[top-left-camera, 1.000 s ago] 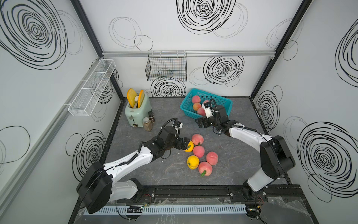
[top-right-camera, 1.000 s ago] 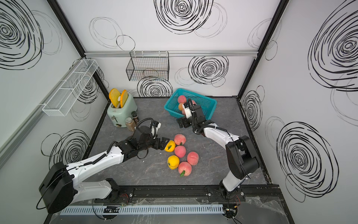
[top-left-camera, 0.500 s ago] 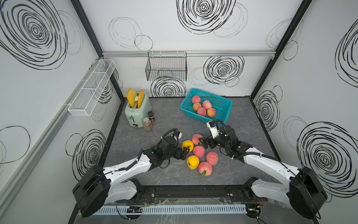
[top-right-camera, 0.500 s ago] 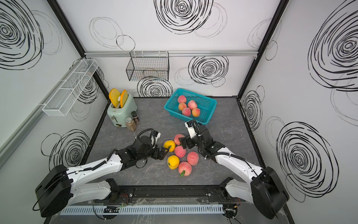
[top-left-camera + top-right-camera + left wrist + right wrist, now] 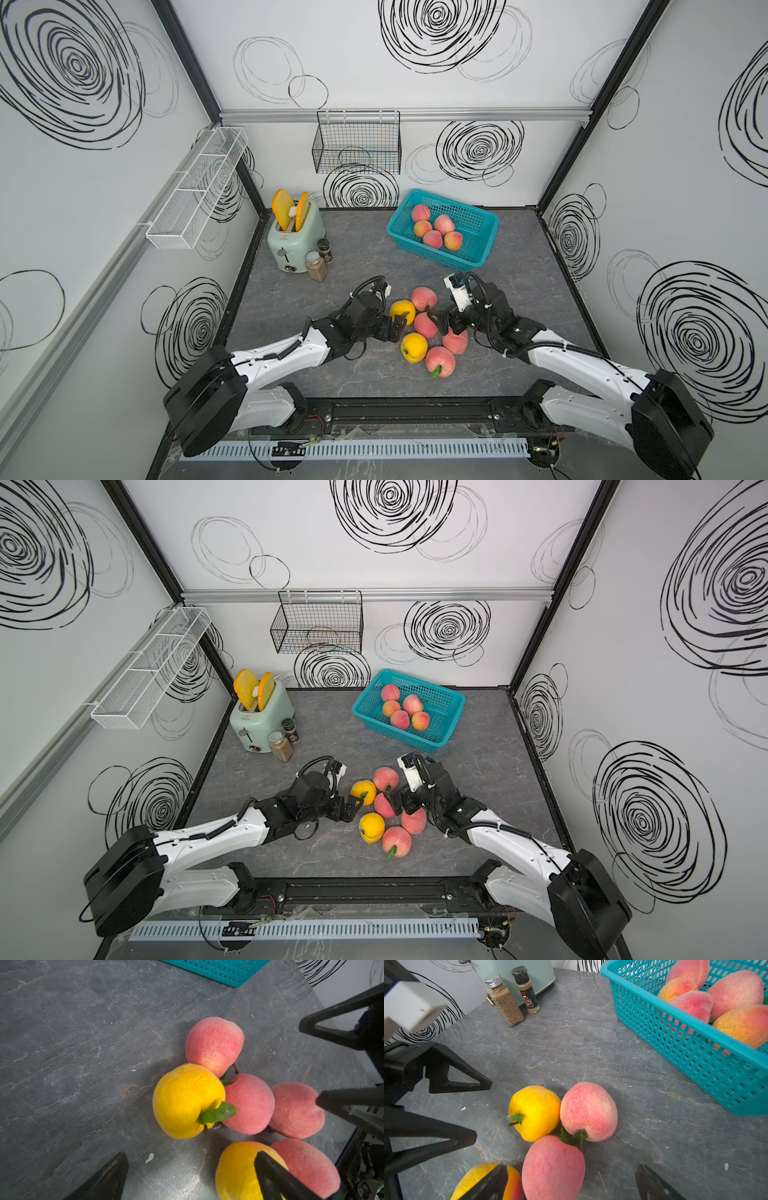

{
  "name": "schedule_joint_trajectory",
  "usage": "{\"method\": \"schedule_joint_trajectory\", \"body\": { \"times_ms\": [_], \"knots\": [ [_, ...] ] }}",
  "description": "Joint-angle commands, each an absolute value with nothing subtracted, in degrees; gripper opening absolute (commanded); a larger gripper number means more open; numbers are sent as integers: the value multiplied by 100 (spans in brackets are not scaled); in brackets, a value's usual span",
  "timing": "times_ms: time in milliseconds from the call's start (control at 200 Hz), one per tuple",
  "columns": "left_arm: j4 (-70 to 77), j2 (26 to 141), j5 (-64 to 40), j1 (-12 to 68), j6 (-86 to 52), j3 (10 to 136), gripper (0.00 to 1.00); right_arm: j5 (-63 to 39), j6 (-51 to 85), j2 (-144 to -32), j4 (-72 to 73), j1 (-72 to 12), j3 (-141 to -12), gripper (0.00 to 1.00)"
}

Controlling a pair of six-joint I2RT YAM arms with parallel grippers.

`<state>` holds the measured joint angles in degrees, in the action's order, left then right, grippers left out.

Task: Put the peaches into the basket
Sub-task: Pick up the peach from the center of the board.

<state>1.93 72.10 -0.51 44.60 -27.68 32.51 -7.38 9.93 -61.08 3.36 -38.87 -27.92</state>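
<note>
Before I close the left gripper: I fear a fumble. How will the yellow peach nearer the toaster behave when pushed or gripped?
Round, so the yellow peach likely rolls if pushed. It touches pink peaches, probably shifting them. Its wrinkled matte skin suggests decent grip.

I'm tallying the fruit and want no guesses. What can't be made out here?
- Right wrist view: basket cut off by the frame edge; its far side unseen.
- Left wrist view: lower yellow peach partly behind a finger.
- Both top views: spice jars, labels too small.
</note>
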Motion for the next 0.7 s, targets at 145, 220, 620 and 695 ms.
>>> {"method": "schedule_joint_trajectory", "body": {
  "times_ms": [145,220,620,695],
  "knots": [
    [657,7508,-26,4427,-2771,3537,98,-903,1024,-5972,611,-3920,-2649,99],
    [703,7623,-26,4429,-2769,3592,98,-928,1004,-6007,615,-3920,-2661,99],
    [835,8188,-40,4420,-2720,3897,98,-929,938,-5959,613,-3911,-2650,99],
    [866,8307,-35,4420,-2713,3950,98,-940,929,-5986,623,-3913,-2661,99]
  ]
}}
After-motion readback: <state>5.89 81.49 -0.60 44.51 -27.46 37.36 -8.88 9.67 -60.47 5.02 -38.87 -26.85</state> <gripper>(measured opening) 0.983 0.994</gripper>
